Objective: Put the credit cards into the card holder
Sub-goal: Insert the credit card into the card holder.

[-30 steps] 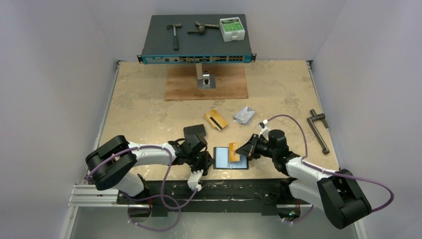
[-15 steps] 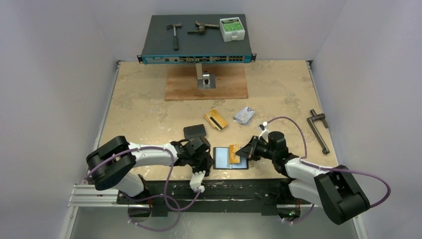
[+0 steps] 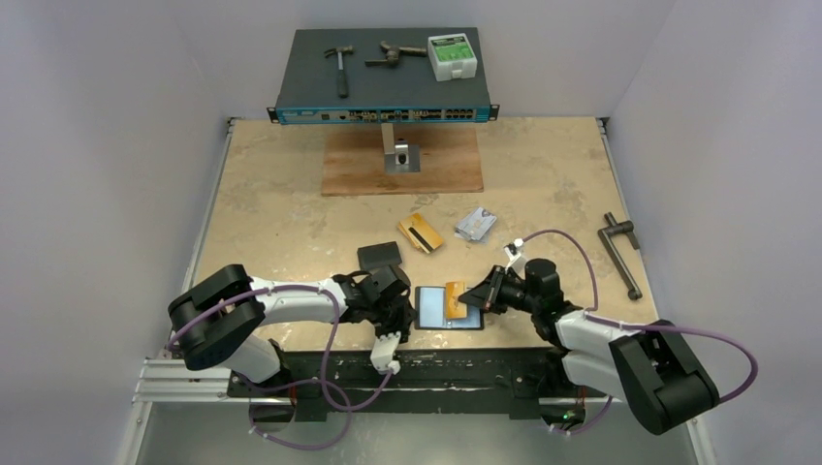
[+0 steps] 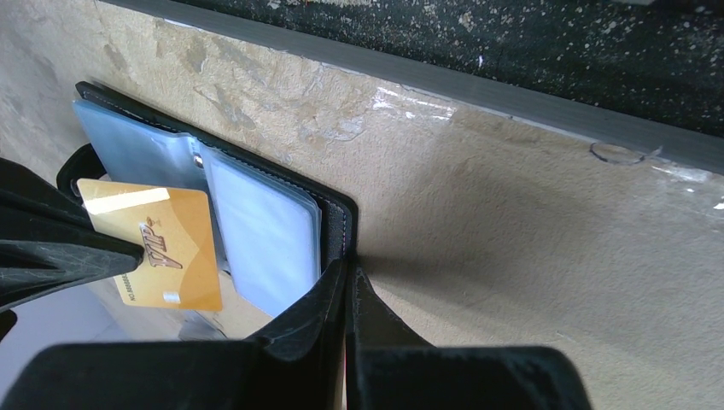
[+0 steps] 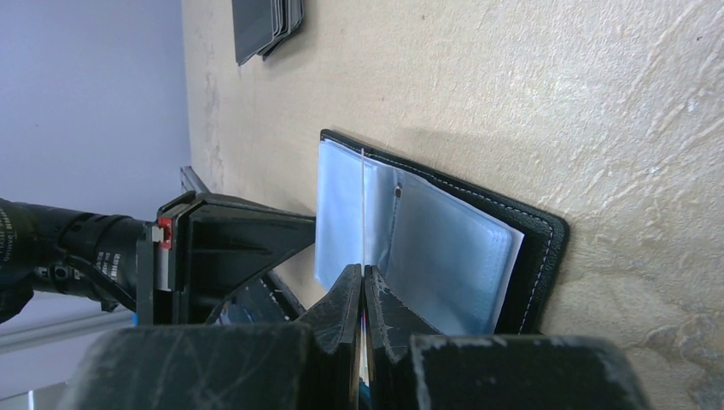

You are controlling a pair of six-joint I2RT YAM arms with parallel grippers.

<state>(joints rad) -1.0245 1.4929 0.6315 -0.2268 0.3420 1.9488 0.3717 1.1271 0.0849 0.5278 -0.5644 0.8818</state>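
With your right gripper (image 5: pixel 364 272) pinching the gold card (image 4: pixel 158 248) and left gripper (image 4: pixel 348 278) clamping the wallet (image 5: pixel 551 235), slide the card into a pocket (image 4: pixel 265 231).

White-shelled left arm (image 3: pixel 291 298) and right arm (image 3: pixel 593 331), black joints, looping purple cables (image 3: pixel 554 231).

Pale grey walls (image 3: pixel 97 145) enclose a mottled beige tabletop (image 3: pixel 271 213).

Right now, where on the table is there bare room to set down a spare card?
Bare: the left strip between table edge and wooden board and black pouch; the right stretch between silver card and crank handle. Crowded: near middle, where the left pincer grips the card holder and the right pincer holds a gold card over it.
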